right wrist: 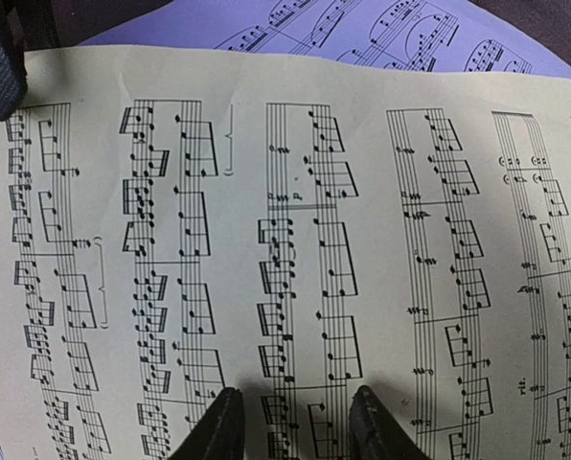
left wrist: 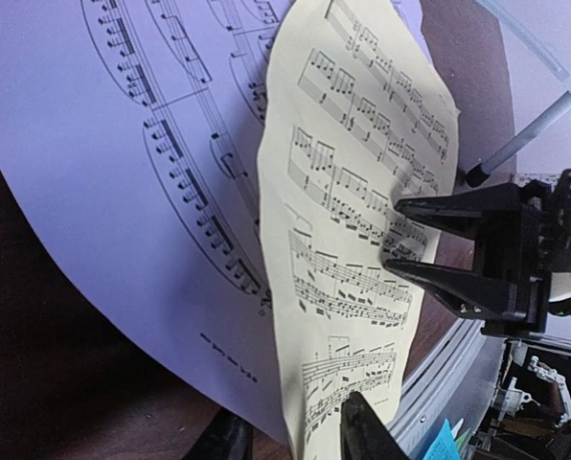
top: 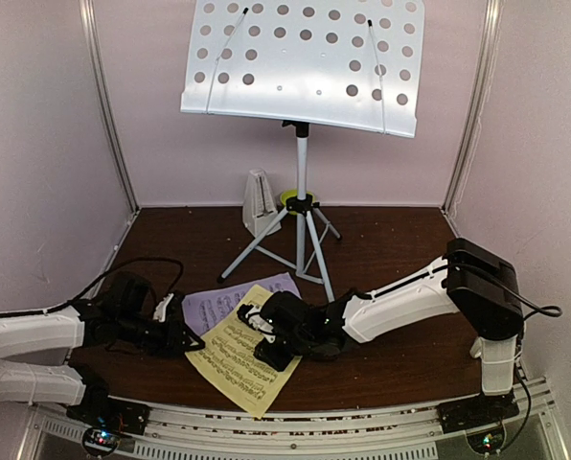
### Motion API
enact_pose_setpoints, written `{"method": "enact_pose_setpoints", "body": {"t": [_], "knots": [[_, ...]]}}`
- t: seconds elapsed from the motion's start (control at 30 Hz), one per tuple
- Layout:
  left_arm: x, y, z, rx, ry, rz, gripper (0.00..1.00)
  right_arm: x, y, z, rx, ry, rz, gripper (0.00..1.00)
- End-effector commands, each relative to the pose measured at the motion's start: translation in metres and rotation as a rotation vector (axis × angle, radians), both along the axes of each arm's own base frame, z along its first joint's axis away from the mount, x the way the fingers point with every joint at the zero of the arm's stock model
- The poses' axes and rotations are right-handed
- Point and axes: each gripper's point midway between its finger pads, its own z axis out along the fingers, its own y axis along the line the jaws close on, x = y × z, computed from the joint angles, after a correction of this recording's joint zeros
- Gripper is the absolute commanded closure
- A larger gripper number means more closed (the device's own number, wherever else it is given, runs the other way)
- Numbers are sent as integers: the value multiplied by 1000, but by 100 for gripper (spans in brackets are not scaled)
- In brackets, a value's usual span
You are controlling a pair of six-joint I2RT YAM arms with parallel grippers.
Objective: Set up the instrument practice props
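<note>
Arms lie low and inward, left gripper and right gripper both parted at the yellow sheet.

We saw pale pink walls around a dark brown wooden tabletop, slim silver metal posts in the back corners, a silver metal rail along its near edge.

Low on its side, the left arm stretches in toward the middle, and the left gripper has its jaws parted. The right arm angles down and leftward, right gripper tipped downward with jaws apart. The two grippers sit close together, facing each other.
</note>
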Motion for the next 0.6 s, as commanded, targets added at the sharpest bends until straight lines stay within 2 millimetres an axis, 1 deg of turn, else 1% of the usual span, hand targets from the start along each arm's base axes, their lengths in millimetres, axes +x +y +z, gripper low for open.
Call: {"method": "enact_pose_setpoints", "body": {"t": [0.0,0.03,0.1,0.2,0.23,0.27,0.43,0.5,0.57], "knots": [[9,-5,4,20,-18,-37,67,-1,5,0,4,-6,6,62],[9,-3,3,43,-19,-42,65,-1,5,0,1,-6,7,62],[10,4,3,92,-29,-42,57,-1,4,-1,-1,-7,7,63],[11,8,10,116,-55,-41,42,-2,4,-1,-2,-7,12,64],[11,10,12,138,-57,-49,39,-2,4,-1,-3,-8,13,64],[12,14,12,172,-58,-54,38,-1,3,-1,-4,-11,14,64],[24,17,17,225,-69,-35,37,-2,0,0,-16,-19,21,65],[29,9,22,190,-86,-46,37,-3,-1,-1,-17,-20,20,66],[30,-2,20,148,-72,-87,39,-3,-2,-2,-16,-20,18,66]]}}
